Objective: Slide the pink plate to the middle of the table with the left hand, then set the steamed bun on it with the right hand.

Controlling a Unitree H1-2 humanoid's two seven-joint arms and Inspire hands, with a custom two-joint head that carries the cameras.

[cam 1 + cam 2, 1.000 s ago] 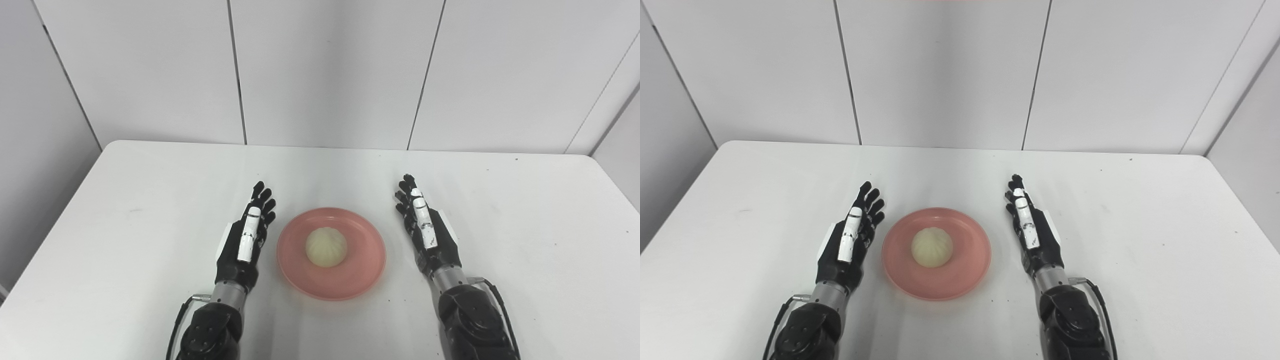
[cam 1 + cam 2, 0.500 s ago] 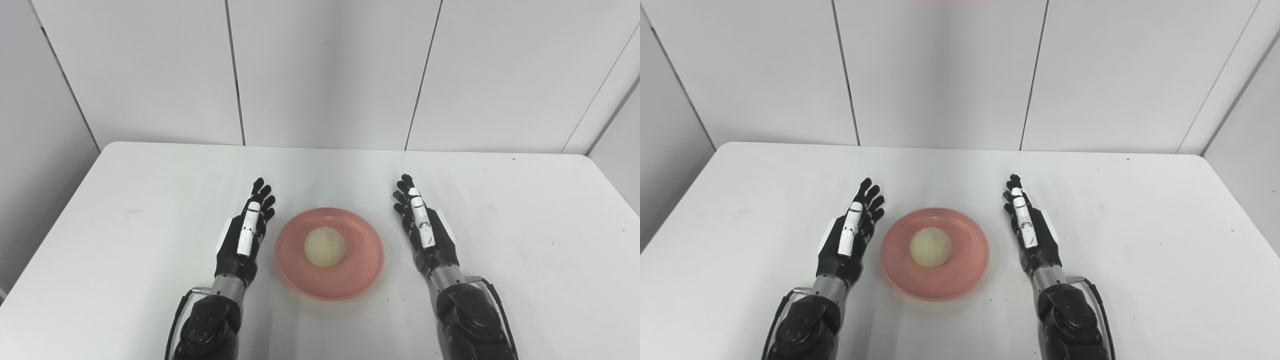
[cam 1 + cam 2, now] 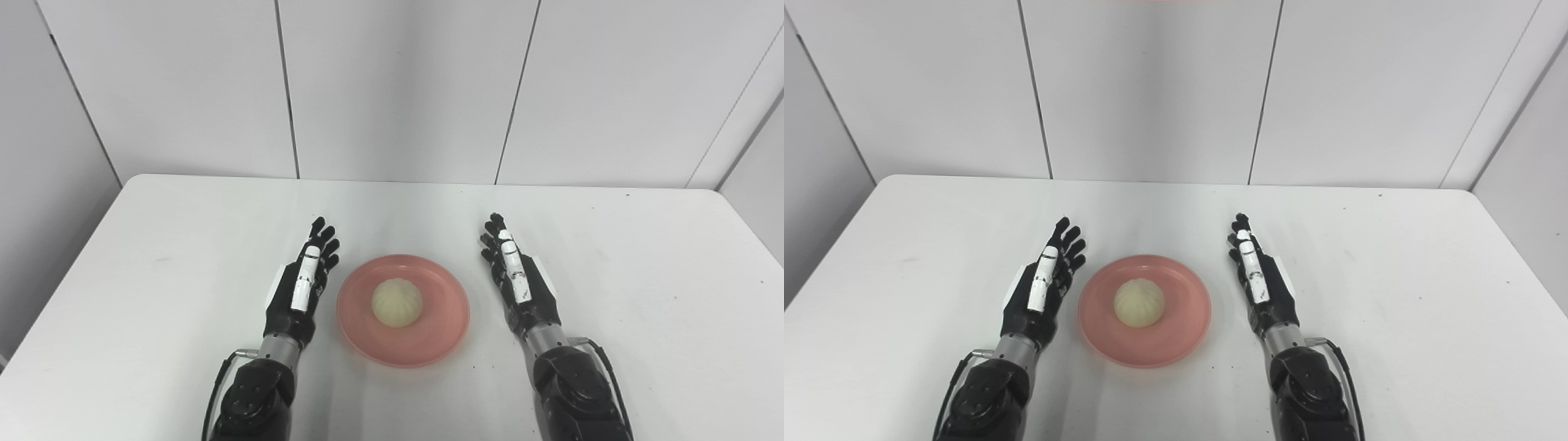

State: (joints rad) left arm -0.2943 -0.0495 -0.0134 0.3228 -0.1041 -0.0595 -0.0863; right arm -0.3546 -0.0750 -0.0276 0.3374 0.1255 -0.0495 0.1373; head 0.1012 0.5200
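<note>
- You are looking down at a white table (image 3: 153, 294) set against a wall of pale grey panels (image 3: 398, 86).
- Near the middle of the table, towards your side, sits the pink plate (image 3: 429, 340), round and shallow, lying flat on the surface.
- The steamed bun (image 3: 397, 302) rests on the plate, close to its centre. It is pale cream and domed, with fine pleats running up to its top.
- Your left hand (image 3: 300, 288) lies just beside the plate's left rim, apart from it. Its fingers are stretched out straight and slightly spread, pointing away from you, and it holds nothing.
- Your right hand (image 3: 519, 282) lies to the right of the plate, a little farther from the rim than the left hand is. Its fingers are also extended, pointing away from you, and it has hold of nothing.
- Both forearms enter from the bottom edge, one on each side of the plate, with a thin black cable (image 3: 214, 392) looping beside the left wrist.
- A few small dark specks (image 3: 473, 367) dot the table.
</note>
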